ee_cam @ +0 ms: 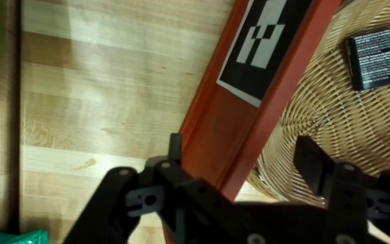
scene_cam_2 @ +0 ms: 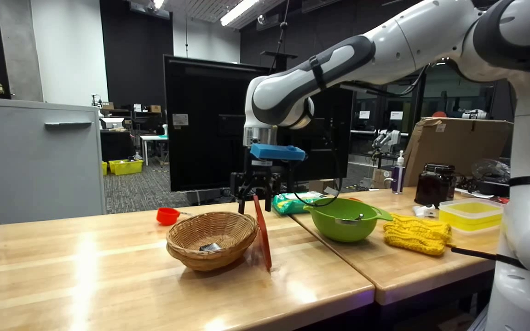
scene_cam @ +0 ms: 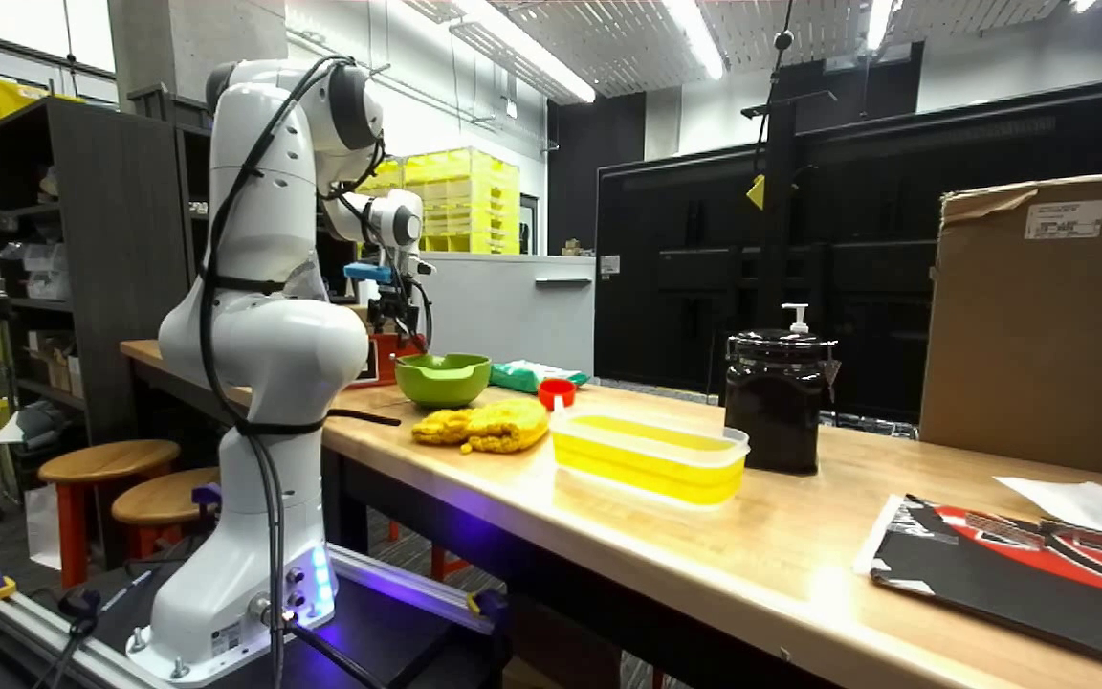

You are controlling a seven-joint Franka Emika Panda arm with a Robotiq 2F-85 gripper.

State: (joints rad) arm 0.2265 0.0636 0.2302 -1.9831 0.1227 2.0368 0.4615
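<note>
A red framed board (scene_cam_2: 263,239) stands on its edge on the wooden table, leaning at the side of a wicker basket (scene_cam_2: 200,263). In the wrist view the red board (ee_cam: 222,132) bears a black and white pattern, and the basket (ee_cam: 333,112) lies to its right with a small black packet (ee_cam: 379,57) inside. My gripper (scene_cam_2: 255,206) points down over the board's top edge, open, one finger on each side. In the wrist view the gripper (ee_cam: 237,147) has its left finger close to the board; contact cannot be told. A wide gap separates the right finger from the board.
A green bowl (scene_cam_2: 341,225) and a green packet (scene_cam_2: 292,202) stand near the gripper, toward the robot's base. Farther along are a yellow knitted cloth (scene_cam_2: 419,234), a yellow container (scene_cam_2: 469,218) and a dark jar (scene_cam_2: 435,186). A red cup (scene_cam_2: 167,216) sits behind the basket.
</note>
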